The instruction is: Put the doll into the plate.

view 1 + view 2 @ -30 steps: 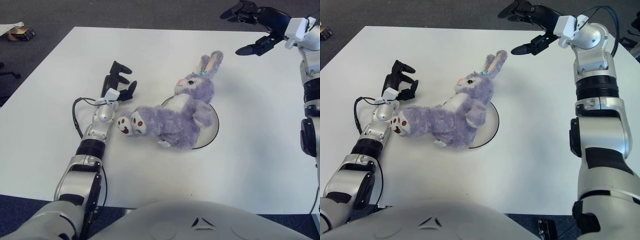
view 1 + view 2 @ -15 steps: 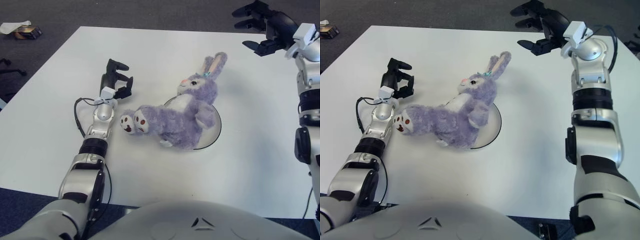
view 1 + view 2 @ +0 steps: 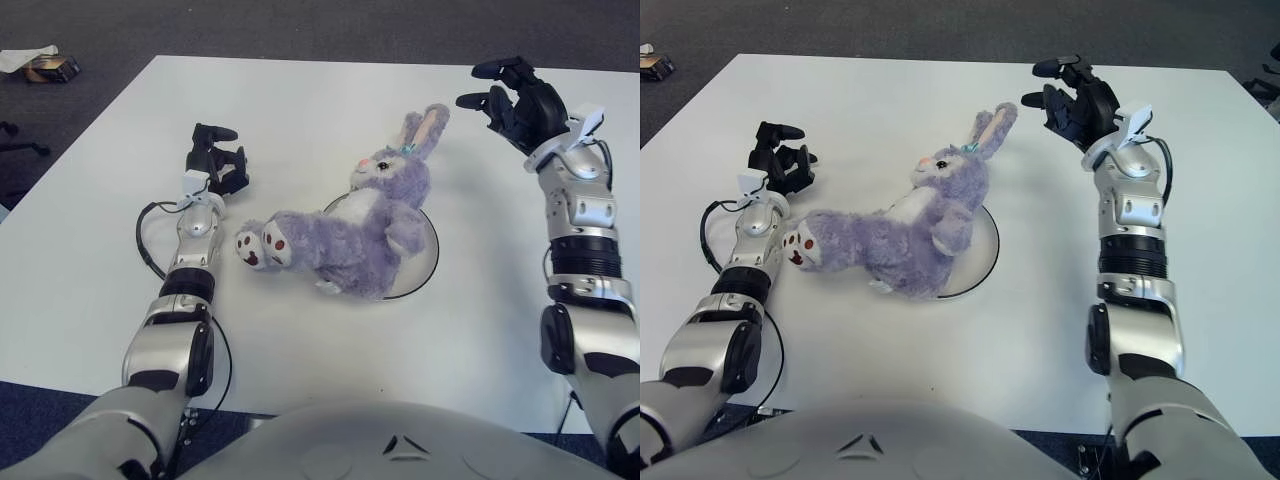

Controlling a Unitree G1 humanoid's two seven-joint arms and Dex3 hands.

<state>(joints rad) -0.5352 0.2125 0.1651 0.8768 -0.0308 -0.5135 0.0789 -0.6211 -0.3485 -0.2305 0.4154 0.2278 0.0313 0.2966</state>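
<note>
A purple plush bunny doll lies on its side across a white plate in the middle of the table. Its torso and head cover the plate, while its feet stick out past the left rim onto the table. My left hand is left of the doll's feet, apart from them, with its fingers curled and nothing in them. My right hand hovers to the right of the doll's ears, fingers spread and empty.
The white table drops off to dark carpet at the back and left. A small box lies on the floor at the far left. A black cable loops beside my left forearm.
My right hand came down a little and turned, to the right of the doll's ears. My left hand drew back to the left, away from the doll. The doll stayed put.
</note>
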